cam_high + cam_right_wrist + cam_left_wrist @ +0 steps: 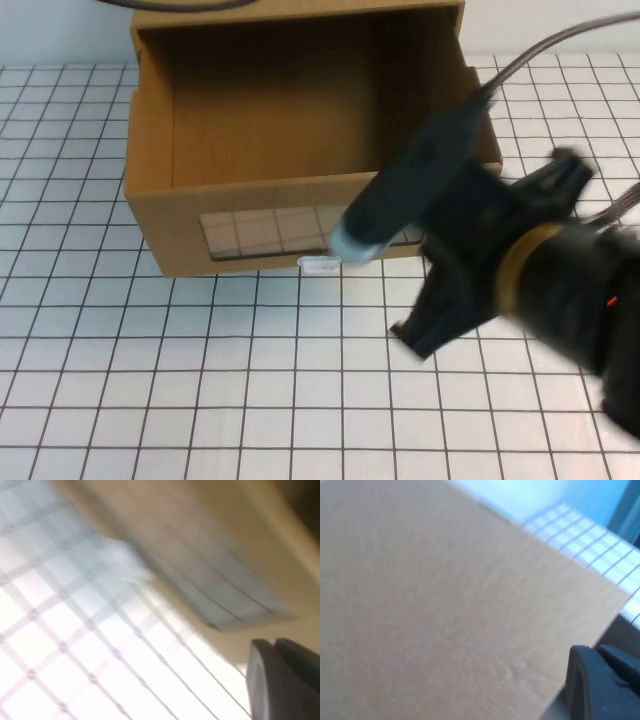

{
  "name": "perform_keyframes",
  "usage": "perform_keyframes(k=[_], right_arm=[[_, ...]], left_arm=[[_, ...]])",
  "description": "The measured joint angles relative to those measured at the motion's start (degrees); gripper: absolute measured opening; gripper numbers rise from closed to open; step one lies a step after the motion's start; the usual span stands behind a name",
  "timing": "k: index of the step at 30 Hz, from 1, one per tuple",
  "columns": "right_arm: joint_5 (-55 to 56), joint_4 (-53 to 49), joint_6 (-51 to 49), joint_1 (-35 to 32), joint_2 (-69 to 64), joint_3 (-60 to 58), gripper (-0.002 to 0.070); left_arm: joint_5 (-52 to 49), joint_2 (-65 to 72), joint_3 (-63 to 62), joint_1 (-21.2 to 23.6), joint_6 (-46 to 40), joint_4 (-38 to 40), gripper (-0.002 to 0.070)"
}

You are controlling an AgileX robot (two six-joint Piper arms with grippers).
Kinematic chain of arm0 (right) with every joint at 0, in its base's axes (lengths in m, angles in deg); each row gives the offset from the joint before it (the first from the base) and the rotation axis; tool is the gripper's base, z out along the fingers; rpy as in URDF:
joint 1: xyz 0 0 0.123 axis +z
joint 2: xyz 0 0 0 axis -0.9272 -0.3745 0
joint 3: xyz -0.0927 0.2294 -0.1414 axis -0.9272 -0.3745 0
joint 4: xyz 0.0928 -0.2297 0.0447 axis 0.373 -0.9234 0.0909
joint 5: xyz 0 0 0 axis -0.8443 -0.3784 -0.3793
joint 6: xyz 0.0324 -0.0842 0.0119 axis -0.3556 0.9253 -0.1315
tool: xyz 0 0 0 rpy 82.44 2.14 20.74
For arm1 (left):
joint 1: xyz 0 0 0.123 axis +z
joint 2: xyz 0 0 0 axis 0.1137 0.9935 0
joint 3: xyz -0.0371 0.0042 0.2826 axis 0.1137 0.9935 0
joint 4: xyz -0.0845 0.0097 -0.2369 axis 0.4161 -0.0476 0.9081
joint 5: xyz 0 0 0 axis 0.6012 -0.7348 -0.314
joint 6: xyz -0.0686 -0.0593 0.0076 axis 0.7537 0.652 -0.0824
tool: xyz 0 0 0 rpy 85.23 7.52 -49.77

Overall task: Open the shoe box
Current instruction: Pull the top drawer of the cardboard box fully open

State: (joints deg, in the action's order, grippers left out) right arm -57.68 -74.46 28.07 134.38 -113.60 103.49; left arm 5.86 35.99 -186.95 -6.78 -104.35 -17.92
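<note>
The shoe box (165, 225) sits at the far middle of the gridded table (150, 380). Its top is open towards the camera, so the brown inner walls show. The near wall has a clear window (265, 230), and the table's grid shows through it. A small white tab (320, 265) is fixed to the bottom edge of that wall, below the window's middle.

The right gripper (357, 242) reaches in from the right and hangs low over the box's near wall, just beside the tab. It is closed tight, and it seems to have hold of nothing, though motion blur hides the tip.

The left gripper (602, 685) shows only in its own wrist view, close against a flat cardboard face. Whether it is open or closed I cannot tell.
</note>
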Motion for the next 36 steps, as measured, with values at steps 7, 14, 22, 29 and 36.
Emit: perform_keyframes(k=[7, 14, 22, 29, 36], right_arm=[[-8.02, 11.45, 9.37, -11.72, 6.42, 6.43, -0.0011], [-9.43, 29.02, 22.79, -30.31, 12.95, 6.31, -0.0011], [-3.9, 45.52, 30.33, -45.0, 26.01, -4.05, -0.0013], [9.15, 50.34, 30.57, -45.69, 43.57, -19.43, -0.0013], [23.71, 52.07, 27.74, -45.69, 58.1, -33.91, -0.0013]], left_arm=[[-0.55, -7.4, 0.9, 0.0, 1.74, -3.2, -0.0002], [-0.34, -21.46, 14.99, 0.0, 2.9, -9.17, -0.0002], [16.71, -44.55, 48.32, 0.0, 0.05, -11.06, -0.0002], [41.75, -67.62, 84.76, 0.0, -2.25, -10.46, -0.0002], [59.9, -91.88, 113.03, 0.0, -2.41, -9.62, -0.0002]])
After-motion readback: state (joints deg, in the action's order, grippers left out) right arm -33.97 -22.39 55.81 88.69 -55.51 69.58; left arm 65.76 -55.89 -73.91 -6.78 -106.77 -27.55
